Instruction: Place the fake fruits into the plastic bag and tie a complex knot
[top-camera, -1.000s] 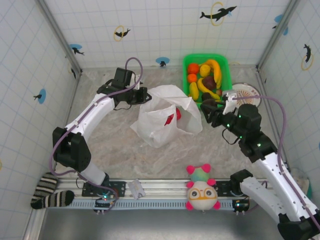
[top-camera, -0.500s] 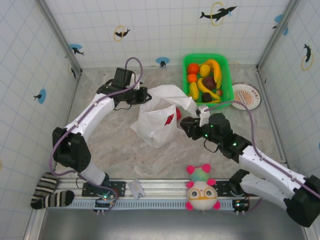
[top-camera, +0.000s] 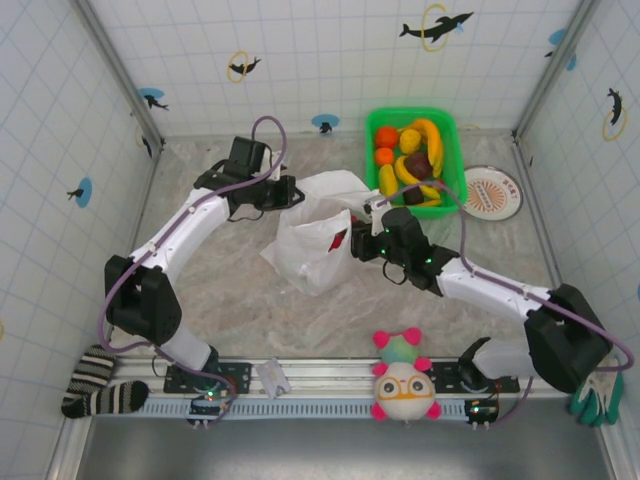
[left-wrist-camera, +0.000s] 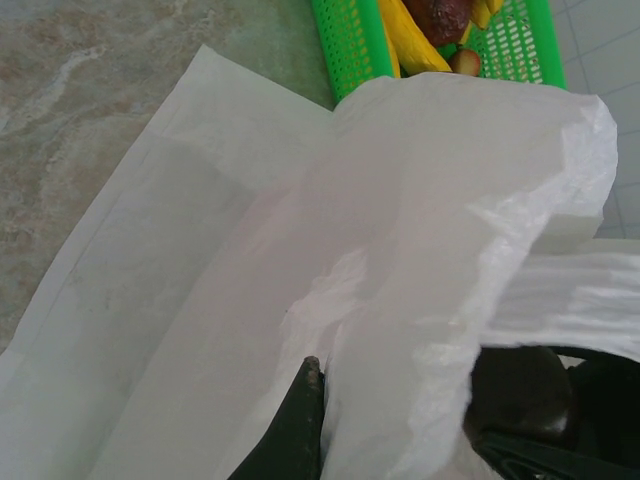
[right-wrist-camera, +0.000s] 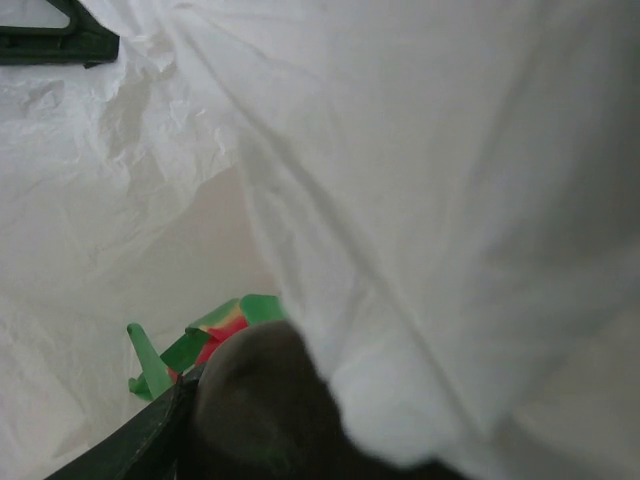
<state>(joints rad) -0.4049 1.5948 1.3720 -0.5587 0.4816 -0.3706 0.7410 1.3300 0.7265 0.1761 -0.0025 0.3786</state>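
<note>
the plastic bag (top-camera: 315, 235) lies in the middle of the top picture, on the marble table (top-camera: 230, 290). its mouth seems to face the upper right. the left gripper (top-camera: 290, 192) is pinched tight on the bag's upper rim and lifts that edge. the right gripper (top-camera: 352, 243) is at the bag's mouth, on its right side. in its own wrist picture a dark round lump (right-wrist-camera: 260, 400) sits right at its fingers. it may be a dark purple fruit, but it is blurry, so i cannot tell if the fingers grip it or how wide they stand. a pink dragon fruit (right-wrist-camera: 215, 335) with green leaves is inside the bag. the other fake fruits (top-camera: 410, 155) lie in the green basket (top-camera: 410, 111) at the upper right.

the bag looks thin, soft and very light. it will likely flop and slide, so it is best held by the rim or the long handles, bunched up. the fruits look hard, shiny and light. they may slip or roll, so pinch them across the middle.
</note>
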